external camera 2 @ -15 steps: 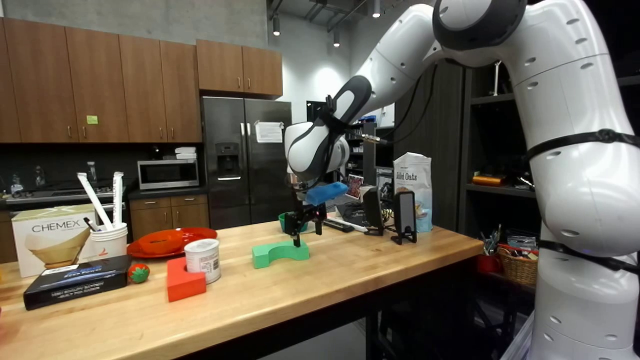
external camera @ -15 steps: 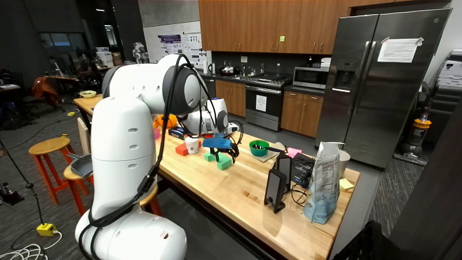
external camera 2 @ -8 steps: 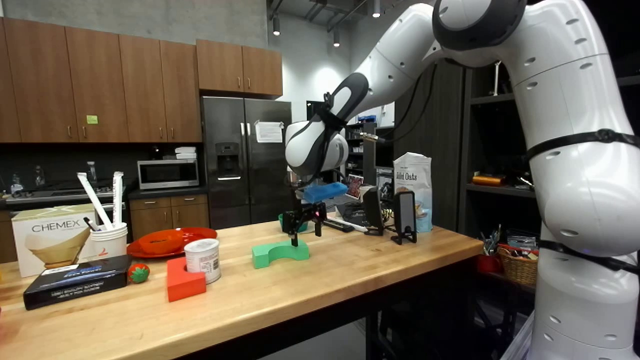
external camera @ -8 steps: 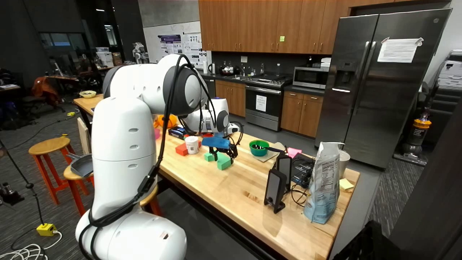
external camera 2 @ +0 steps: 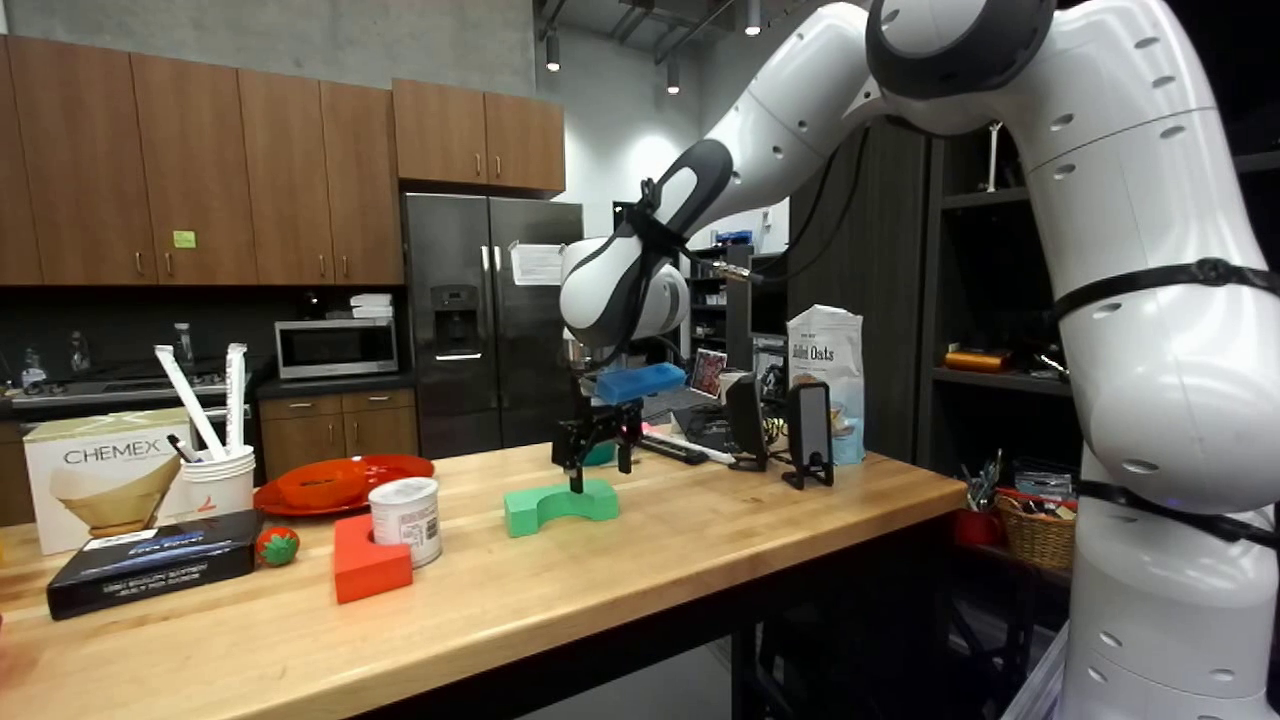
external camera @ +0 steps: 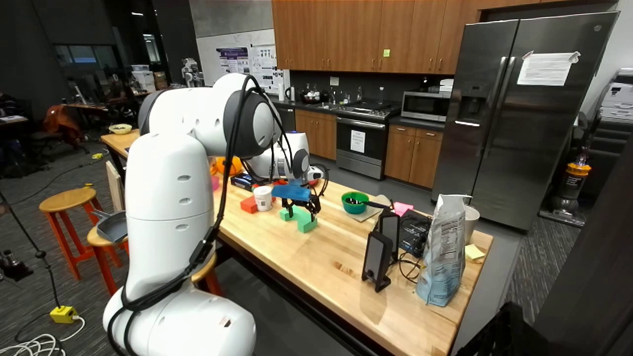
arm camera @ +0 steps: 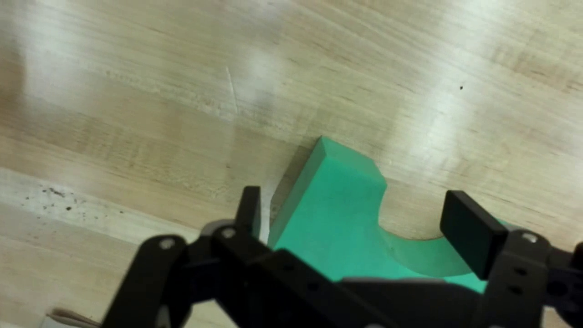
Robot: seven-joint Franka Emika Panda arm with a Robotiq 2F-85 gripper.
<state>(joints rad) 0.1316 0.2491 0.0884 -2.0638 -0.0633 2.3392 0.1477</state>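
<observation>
Since half a second ago the gripper (arm camera: 353, 205) has shifted a little over the green block (arm camera: 337, 218), toward its middle; the block itself lies as it did. It looks light and stiff, perhaps dense foam or painted wood, and hardly fragile. Its faces have a matte look, so slipping seems a small worry, though the curved wall of its notch would give less even contact than the flat outer faces. Best place to take hold, by my judgement, is squarely across the thick leg at one end, or else across the narrower span behind the notch.

The green block lies flat on the table (external camera: 341, 242), below the gripper. In the wrist view the leg sits between the fingers (arm camera: 473, 241), one beyond the block's outer face, the other over the notch. They stand wide apart with nothing held; whether either touches the block I cannot tell.

Near the green block's opposite end stands the tub (external camera 2: 407, 520), by the notch of the red block (external camera 2: 374, 578). Farther from the green block that way are the strawberry (external camera 2: 277, 546) and the black box (external camera 2: 160, 565). Off its back, away from the notch's mouth, stands the bowl (external camera: 353, 209). Well apart from it, beyond the straddled leg, are the speakers (external camera: 377, 259) and the bag (external camera: 442, 252).
</observation>
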